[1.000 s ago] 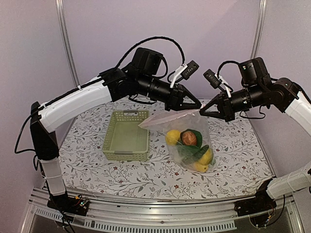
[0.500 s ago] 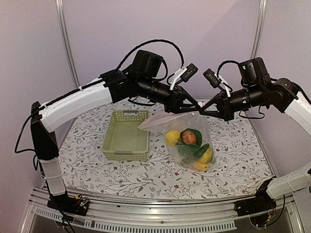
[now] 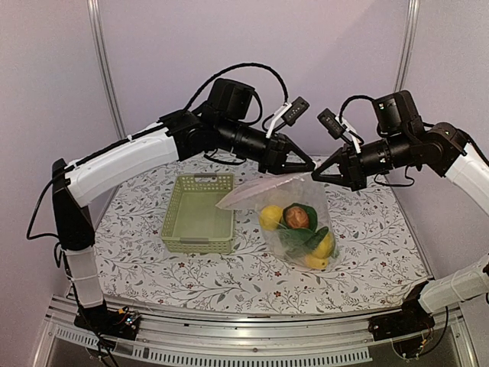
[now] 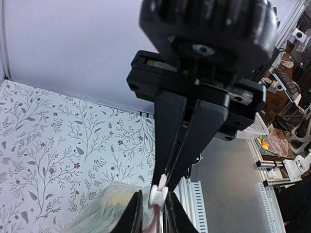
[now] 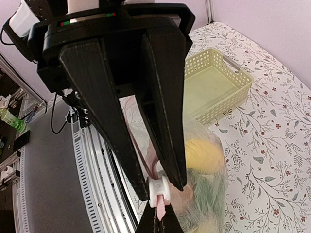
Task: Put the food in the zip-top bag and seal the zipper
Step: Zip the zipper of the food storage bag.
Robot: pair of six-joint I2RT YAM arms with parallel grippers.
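The clear zip-top bag stands on the table with the food inside: a yellow lemon, a reddish-brown round piece, a green cucumber and yellow pieces. Both grippers meet at its raised right top corner. My left gripper is part open around the white slider of the pinkish zipper. My right gripper is shut on the pink end of the zipper strip just past the slider. The bag and the lemon show below in the right wrist view.
An empty pale green lattice basket stands just left of the bag; it also shows in the right wrist view. The floral tablecloth covers the table. Purple walls close the back and sides.
Almost nothing. Both grippers stay together at the bag's right top corner; the left wrist has shifted only slightly.
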